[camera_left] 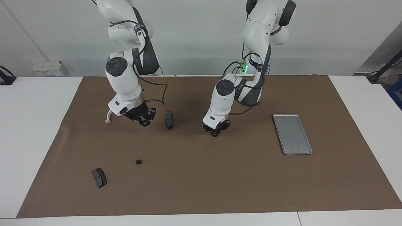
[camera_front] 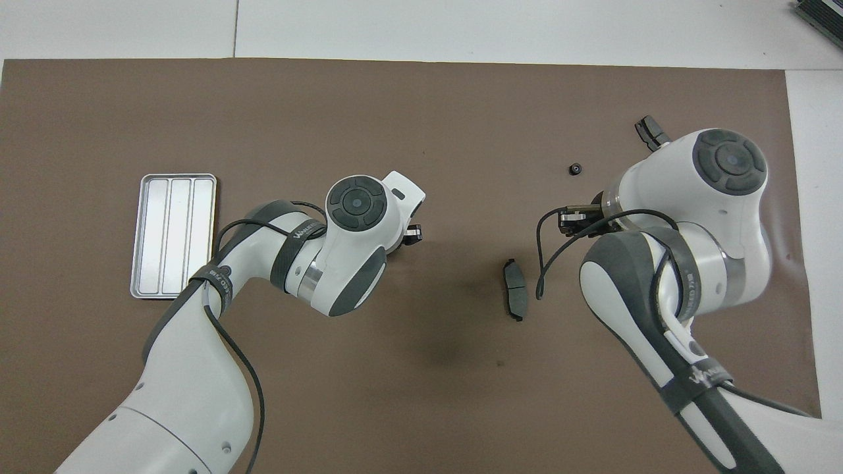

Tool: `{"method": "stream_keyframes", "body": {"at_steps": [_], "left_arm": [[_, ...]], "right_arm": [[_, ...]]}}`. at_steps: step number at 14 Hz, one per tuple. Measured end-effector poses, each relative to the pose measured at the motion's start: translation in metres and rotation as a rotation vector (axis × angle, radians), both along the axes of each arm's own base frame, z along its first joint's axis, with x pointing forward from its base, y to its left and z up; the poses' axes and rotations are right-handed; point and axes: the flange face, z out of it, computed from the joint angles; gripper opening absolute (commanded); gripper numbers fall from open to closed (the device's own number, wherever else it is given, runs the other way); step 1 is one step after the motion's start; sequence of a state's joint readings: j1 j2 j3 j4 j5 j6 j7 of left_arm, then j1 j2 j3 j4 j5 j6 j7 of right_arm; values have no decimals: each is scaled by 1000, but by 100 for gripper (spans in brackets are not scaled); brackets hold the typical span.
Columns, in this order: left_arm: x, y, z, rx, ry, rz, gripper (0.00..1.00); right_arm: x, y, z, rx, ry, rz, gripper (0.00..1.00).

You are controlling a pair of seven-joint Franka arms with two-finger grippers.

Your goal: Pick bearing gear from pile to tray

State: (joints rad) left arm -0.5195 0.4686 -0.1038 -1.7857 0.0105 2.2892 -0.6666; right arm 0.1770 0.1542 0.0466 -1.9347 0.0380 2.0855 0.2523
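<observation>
My left gripper [camera_left: 214, 133] is down at the mat's middle, its fingers drawn in around a small black round bearing gear [camera_left: 214, 134]; the overhead view shows only its tip [camera_front: 413, 235]. My right gripper [camera_left: 144, 123] hangs above the mat toward the right arm's end, shut on another small round gear [camera_left: 145, 124]. A third gear [camera_left: 138, 162] [camera_front: 575, 169] lies loose on the mat, farther from the robots. The silver ridged tray [camera_left: 292, 134] [camera_front: 172, 235] sits toward the left arm's end with nothing in it.
One dark brake pad [camera_left: 169, 120] [camera_front: 516, 297] lies between the two grippers. A second brake pad [camera_left: 99, 177] [camera_front: 649, 130] lies out past the loose gear, half covered by my right arm from above. A white curved bracket [camera_left: 107, 117] rests beside the right hand.
</observation>
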Motion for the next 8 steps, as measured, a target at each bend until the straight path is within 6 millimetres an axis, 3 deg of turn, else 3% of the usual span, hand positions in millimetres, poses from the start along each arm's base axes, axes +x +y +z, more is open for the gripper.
{"method": "stream_keyframes", "body": {"at_steps": [5,8], "left_arm": [[7,7,2,0,-8,13,14],[42,44,21,-3,-23,59,12]], "right_arm": [[6,49,-14,10,-24,-29,0],[8,74,-31,19,-43,-47,0]]}}
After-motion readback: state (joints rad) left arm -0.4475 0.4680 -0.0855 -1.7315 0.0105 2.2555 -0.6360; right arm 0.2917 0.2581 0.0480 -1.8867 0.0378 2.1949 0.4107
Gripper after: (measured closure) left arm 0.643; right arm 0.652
